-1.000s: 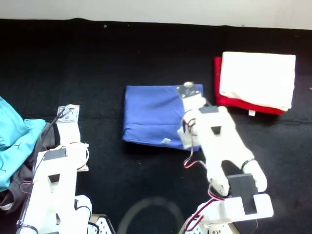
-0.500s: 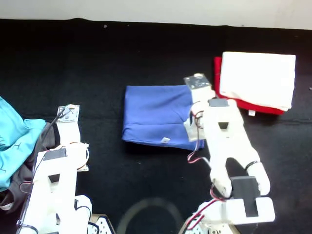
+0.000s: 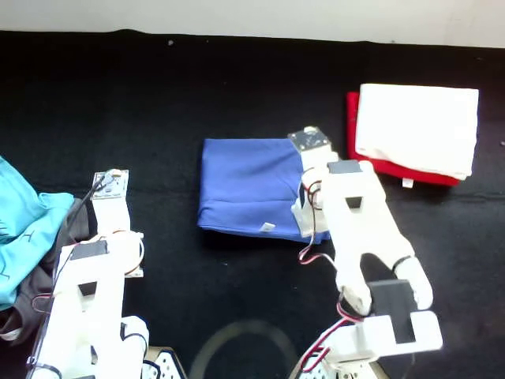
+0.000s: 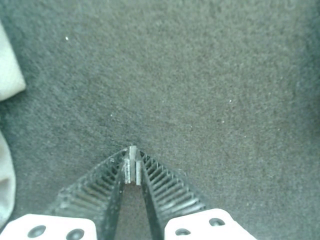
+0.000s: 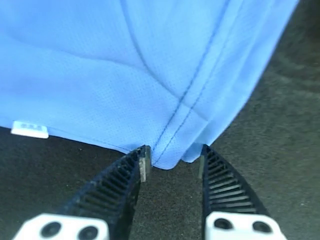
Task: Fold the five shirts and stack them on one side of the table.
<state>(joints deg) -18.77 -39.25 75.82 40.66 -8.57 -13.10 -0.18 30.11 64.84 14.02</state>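
Note:
A folded blue shirt (image 3: 245, 189) lies in the middle of the black table. My right gripper (image 3: 309, 146) hangs over its right edge. In the right wrist view it (image 5: 172, 160) is open, with one finger on each side of a corner of the blue shirt (image 5: 150, 75). At the back right, a folded white shirt (image 3: 417, 126) rests on a folded red shirt (image 3: 371, 166). A teal shirt (image 3: 20, 229) and a dark shirt (image 3: 24, 308) lie crumpled at the left edge. My left gripper (image 3: 110, 180) (image 4: 131, 165) is shut on nothing, just above the table beside them.
The black table cloth (image 3: 158, 95) is bare behind and in front of the blue shirt. A pale fold of cloth (image 4: 7, 75) shows at the edge of the left wrist view. A small white label (image 5: 30, 129) sticks out from the blue shirt's hem.
The right gripper shifted a little, rose slightly and opened, staying over the blue shirt's right edge. The left arm has not moved.

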